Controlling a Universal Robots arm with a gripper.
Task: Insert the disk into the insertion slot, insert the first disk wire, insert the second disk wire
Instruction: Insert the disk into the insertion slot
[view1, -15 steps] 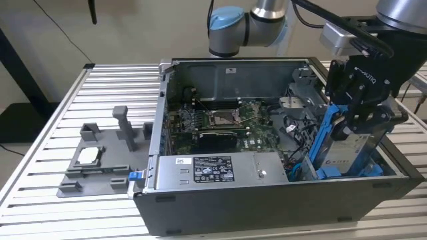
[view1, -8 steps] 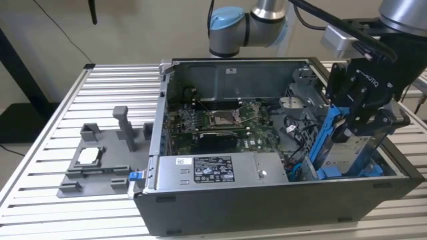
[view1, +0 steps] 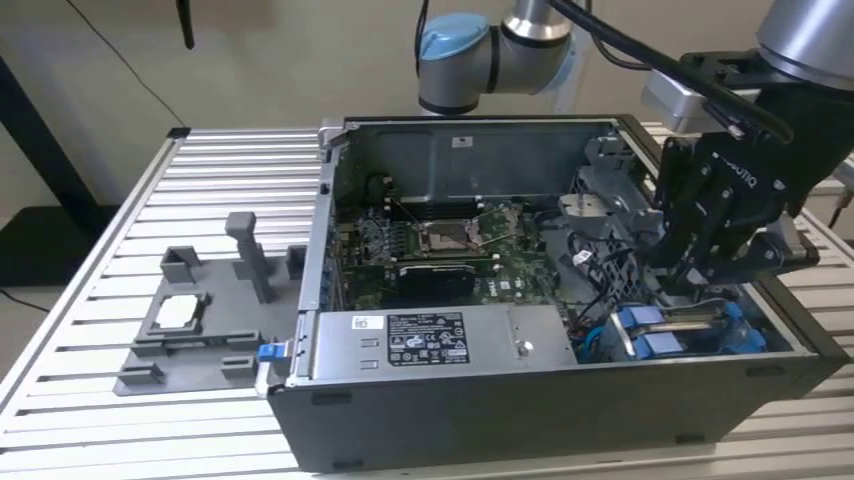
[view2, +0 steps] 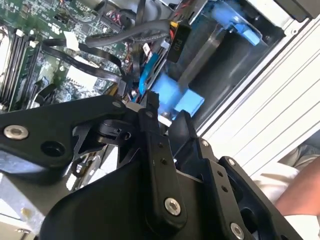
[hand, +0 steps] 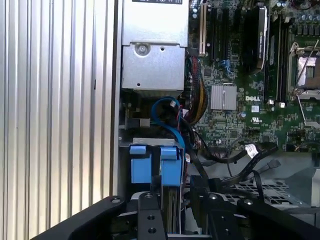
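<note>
The disk (view1: 687, 322), framed by its blue carrier (hand: 171, 167), lies in the insertion slot (view1: 767, 335) at the case corner on the exterior view's right. My gripper (view1: 687, 285) reaches down into the case right above it. In both wrist views it sits just past the blue carrier tabs (view2: 172, 97). A blue disk wire (hand: 167, 112) loops from the board side down to the disk, and its end (view2: 144, 82) disappears at my fingertips (view2: 150, 102). The gripper (view2: 160, 112) is part open, its fingertips apart. A black wire with a black plug (view2: 177, 42) hangs loose beside it.
The open computer case (view1: 534, 420) rests on a ribbed aluminium table (view1: 200, 180). A silver box with a label (view1: 427, 340), the green motherboard (view1: 441, 240) and black cable bundles (view1: 601, 260) crowd the inside. A grey fixture (view1: 200, 330) stands outside. A person's arm (view2: 300, 185) is nearby.
</note>
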